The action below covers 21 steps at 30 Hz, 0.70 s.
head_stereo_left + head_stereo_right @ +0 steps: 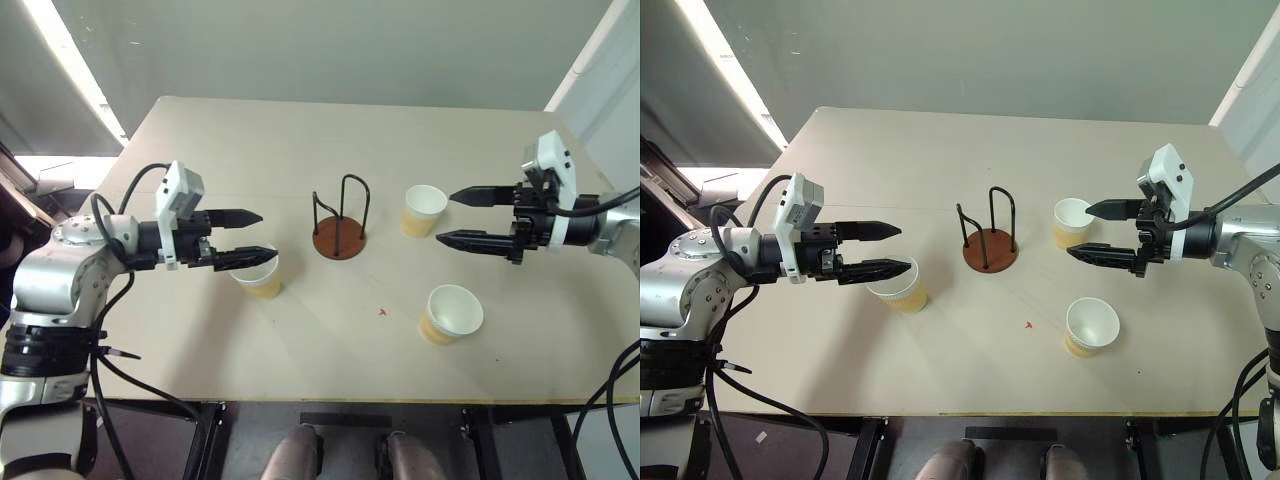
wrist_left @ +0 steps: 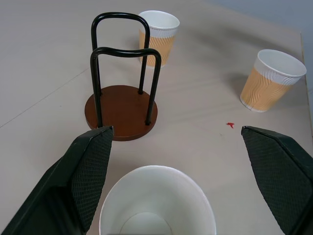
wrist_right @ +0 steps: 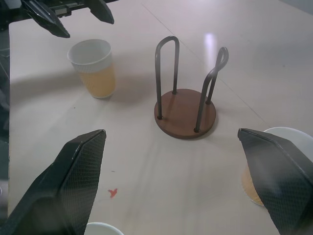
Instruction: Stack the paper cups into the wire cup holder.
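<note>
Paper cups stand upright and well apart on the tan surface (image 1: 300, 130): one at the left (image 1: 258, 274), one just right of centre (image 1: 424, 210), one nearer on the right (image 1: 450, 313). The wire cup holder (image 1: 339, 220) sits empty between them. The left claw (image 1: 245, 236) hangs with fingers spread directly over the left cup, apparently not touching it. The right claw (image 1: 462, 217) is likewise spread, beside the centre-right cup. Thin paper walls look easy to crush, and a skewed grab could tip a cup. Later, a rim catching a wire arch might topple the light holder.
</note>
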Tool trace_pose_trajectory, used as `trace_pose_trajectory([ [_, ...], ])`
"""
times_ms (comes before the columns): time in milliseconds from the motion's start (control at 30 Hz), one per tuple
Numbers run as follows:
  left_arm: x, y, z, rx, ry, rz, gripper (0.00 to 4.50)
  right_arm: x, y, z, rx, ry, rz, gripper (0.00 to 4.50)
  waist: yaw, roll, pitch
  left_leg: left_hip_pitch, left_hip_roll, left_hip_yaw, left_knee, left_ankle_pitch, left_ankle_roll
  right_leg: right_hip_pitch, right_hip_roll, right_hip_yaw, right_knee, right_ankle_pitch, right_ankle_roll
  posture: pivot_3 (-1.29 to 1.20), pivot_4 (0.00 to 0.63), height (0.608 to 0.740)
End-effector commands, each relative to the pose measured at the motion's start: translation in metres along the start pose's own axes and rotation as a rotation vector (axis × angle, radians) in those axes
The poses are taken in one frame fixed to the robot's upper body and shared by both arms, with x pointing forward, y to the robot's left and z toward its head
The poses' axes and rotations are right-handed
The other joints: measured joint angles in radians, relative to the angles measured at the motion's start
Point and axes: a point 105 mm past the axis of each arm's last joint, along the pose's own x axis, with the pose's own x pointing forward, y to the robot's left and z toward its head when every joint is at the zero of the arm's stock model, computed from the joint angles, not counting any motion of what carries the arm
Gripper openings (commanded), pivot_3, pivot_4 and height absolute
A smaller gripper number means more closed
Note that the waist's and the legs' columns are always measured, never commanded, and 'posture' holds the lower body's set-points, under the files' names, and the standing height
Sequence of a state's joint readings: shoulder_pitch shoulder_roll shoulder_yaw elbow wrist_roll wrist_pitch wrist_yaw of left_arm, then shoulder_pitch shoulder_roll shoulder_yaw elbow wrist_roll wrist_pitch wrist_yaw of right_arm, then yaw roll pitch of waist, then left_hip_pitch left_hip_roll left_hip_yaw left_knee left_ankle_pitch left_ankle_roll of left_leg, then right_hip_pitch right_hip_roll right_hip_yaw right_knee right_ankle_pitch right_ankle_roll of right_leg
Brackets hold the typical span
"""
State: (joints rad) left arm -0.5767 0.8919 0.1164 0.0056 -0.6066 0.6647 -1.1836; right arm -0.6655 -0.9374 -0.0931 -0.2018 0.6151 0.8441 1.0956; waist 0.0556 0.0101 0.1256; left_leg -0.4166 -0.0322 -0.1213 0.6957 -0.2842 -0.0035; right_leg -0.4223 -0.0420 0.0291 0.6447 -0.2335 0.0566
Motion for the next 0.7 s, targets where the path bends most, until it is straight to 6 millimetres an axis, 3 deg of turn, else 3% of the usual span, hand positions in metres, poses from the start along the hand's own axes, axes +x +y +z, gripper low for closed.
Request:
trace_pose_trajectory([
  [33,-0.006,-0.001,0.015,0.036,-0.042,0.02,4.5,-0.002,0.002,0.01,-0.05,-0.015,-0.001,4.5,0.0,0.0,0.0,0.0,0.0,0.0,0.0,0.0,0.0,0.0,0.0,0.0,0.0,0.0,0.0,0.0,0.15,0.74],
  [233,-0.004,0.003,0.014,0.049,-0.03,0.044,4.5,0.0,0.001,0.01,-0.048,-0.019,0.001,4.5,0.0,0.0,0.0,0.0,0.0,0.0,0.0,0.0,0.0,0.0,0.0,0.0,0.0,0.0,0.0,0.0,0.15,0.74],
  [700,0.037,0.002,0.009,0.045,-0.017,-0.007,4.5,-0.006,0.004,0.009,-0.046,-0.011,-0.023,4.5,0.002,0.0,0.0,0.0,0.0,0.0,0.001,0.0,0.0,0.001,0.0,0.0,0.0,0.0,0.0,0.0,0.15,0.74],
])
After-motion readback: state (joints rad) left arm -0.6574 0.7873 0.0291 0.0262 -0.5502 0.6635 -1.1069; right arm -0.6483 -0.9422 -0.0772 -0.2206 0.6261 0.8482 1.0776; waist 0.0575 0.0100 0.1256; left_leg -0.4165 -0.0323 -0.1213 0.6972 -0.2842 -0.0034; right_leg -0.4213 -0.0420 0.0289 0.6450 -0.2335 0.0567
